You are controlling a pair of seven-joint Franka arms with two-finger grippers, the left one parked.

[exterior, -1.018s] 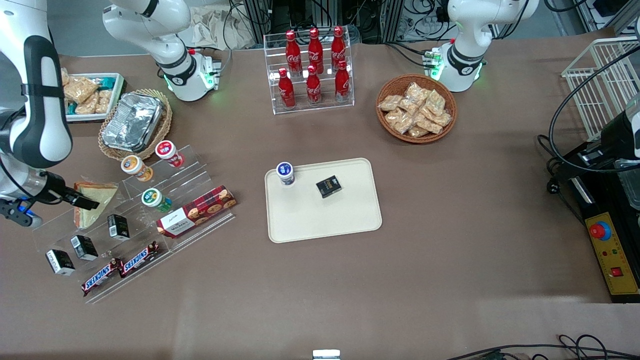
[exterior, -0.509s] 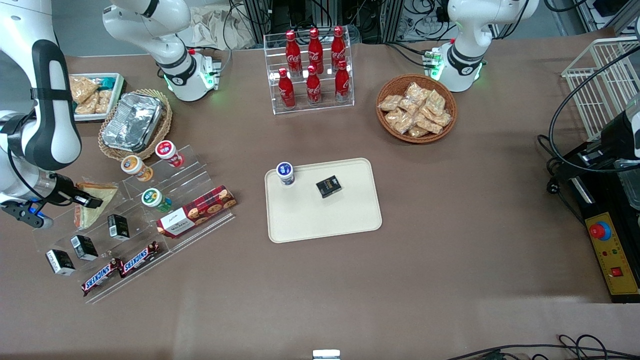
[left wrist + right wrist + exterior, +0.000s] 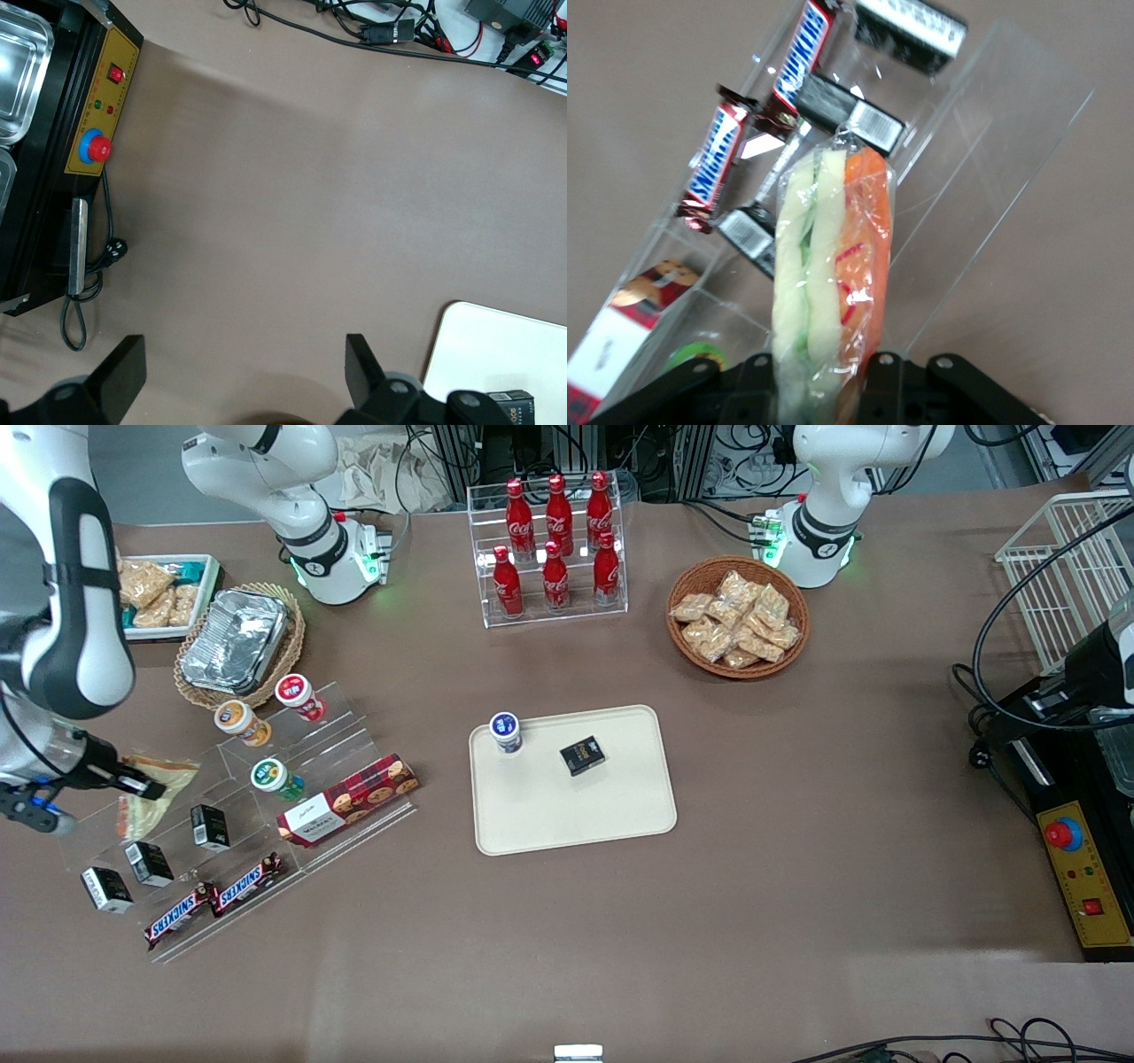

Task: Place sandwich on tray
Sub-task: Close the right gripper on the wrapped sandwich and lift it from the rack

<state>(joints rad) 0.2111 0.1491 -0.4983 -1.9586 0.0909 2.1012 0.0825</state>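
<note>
Hanging wrapped in the gripper, whose fingers clamp its bread faces, the sandwich sits above the clear display stand at the working arm's end, well apart from the tray mid-table.

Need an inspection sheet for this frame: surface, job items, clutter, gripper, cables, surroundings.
Surface: brown table, bare of any cloth.
Job's things: sandwich held over the clear display stand; tray carries a blue-lidded cup and a small black box.
Clutter: Snickers bars, cookie box, cola bottle rack, snack basket, foil container.
Grippers: gripper shut on sandwich.
Cables: black loop at the parked arm's end.
Surroundings: emergency-stop box.
</note>
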